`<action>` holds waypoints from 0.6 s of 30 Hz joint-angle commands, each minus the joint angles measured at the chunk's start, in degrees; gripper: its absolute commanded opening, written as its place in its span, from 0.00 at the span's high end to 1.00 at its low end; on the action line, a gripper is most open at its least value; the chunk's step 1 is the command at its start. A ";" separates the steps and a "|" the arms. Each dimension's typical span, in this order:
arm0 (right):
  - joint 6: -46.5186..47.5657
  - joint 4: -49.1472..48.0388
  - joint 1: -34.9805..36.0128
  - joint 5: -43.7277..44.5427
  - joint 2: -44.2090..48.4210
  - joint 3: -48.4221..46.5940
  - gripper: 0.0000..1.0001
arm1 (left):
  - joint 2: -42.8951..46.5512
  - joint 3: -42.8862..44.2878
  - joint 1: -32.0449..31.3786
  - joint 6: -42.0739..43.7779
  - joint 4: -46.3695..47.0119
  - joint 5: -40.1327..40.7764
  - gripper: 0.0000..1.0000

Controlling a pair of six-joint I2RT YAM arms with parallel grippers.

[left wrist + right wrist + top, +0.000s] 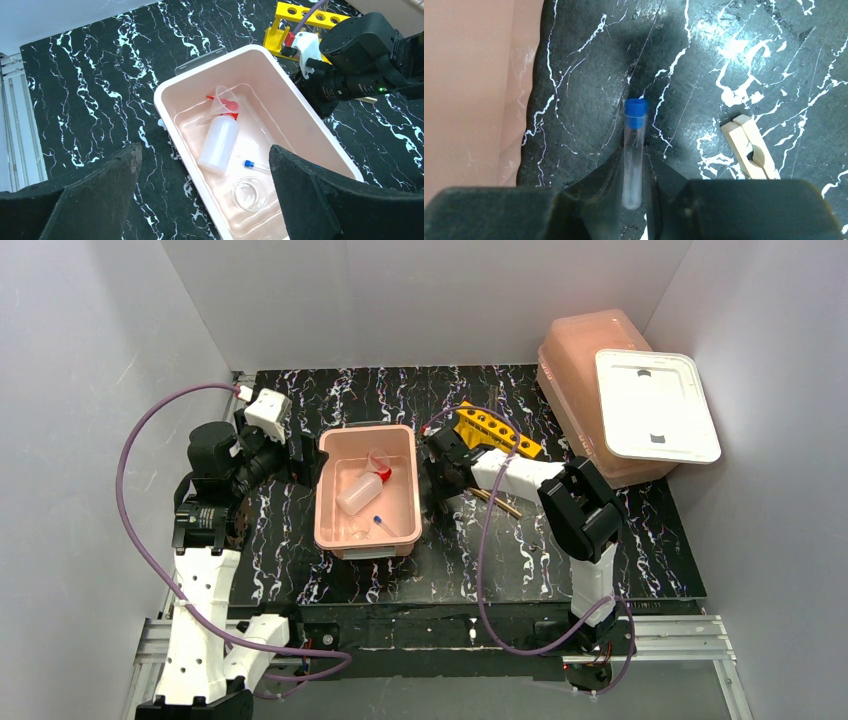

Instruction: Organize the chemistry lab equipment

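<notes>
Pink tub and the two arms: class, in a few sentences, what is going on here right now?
The right claw is shut on a blue-capped clear tube, over the black table just right of the pink tub. The left claw is open at the tub's other side, holding nothing. In the tub lie a red-capped bottle, a funnel, a glass dish and a second capped tube. The yellow rack stands just beyond the right claw.

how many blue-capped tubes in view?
2. One blue-capped clear tube lies in the pink plastic tub; the second tube is held in the right gripper. Others may be hidden.
</notes>
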State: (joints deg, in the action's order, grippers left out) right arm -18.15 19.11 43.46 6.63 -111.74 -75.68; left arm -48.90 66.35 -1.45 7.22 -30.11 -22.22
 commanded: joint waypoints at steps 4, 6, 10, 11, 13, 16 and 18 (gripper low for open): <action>-0.30 -0.87 -0.21 3.68 3.46 1.81 0.88 | 1.06 0.87 0.21 0.57 -0.37 -0.24 0.02; 0.06 -0.51 -0.22 4.60 5.82 2.82 0.94 | 1.03 0.64 0.15 0.30 -0.05 -0.64 0.02; 0.97 1.78 -0.22 5.76 12.52 3.02 0.97 | 1.05 0.57 0.19 -0.06 0.24 -1.33 0.02; 1.07 2.39 -0.22 5.80 14.56 2.84 0.97 | 1.01 0.60 0.20 -0.18 0.23 -1.40 0.02; 1.27 4.06 -0.27 5.52 18.38 1.96 0.97 | 1.03 0.51 0.19 -0.27 0.09 -1.51 0.02; 1.41 6.80 0.14 3.81 22.45 -1.71 0.96 | 1.09 0.20 0.16 -0.99 0.23 -1.13 0.02; 1.65 9.72 1.14 2.60 22.89 -5.95 0.96 | 1.03 0.00 0.18 -1.47 0.31 -1.34 0.02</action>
State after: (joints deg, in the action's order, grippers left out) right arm -17.54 24.73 43.53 10.57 -92.58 -73.97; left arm -48.84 66.35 -1.45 6.79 -30.02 -22.55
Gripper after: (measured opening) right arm 0.112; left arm 0.982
